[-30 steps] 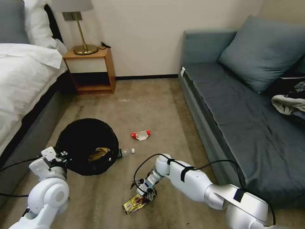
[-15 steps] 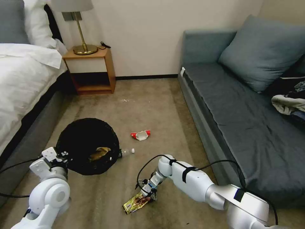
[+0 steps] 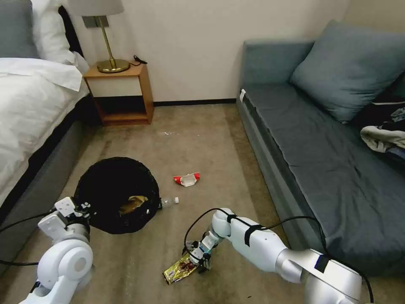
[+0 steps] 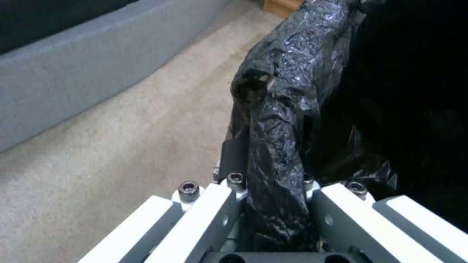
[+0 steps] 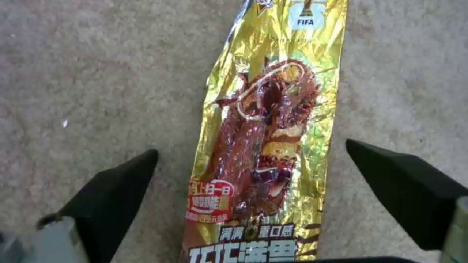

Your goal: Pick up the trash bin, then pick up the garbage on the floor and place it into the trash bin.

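Gold wrapper (image 5: 265, 146): I see right gripper (image 5: 251, 197) spread astride it; left gripper (image 4: 273, 204) at nine o'clock clamps bin (image 3: 116, 194) liner.

Beige short-pile carpet floor (image 3: 198, 126), wall to wall. Bed with white sheets (image 3: 25, 105) and white pillow (image 3: 50, 29) along one side, on a grey upholstered base (image 3: 42, 185). Small wooden nightstand (image 3: 120, 90) against the cream wall (image 3: 190, 42), bearing a brass-stemmed lamp with pale shade (image 3: 105, 38). Blue-grey fabric sofa (image 3: 320, 156) on the opposite side, with a large matching cushion (image 3: 350, 67) and a heap of black and grey clothes (image 3: 386, 126) at its far end.
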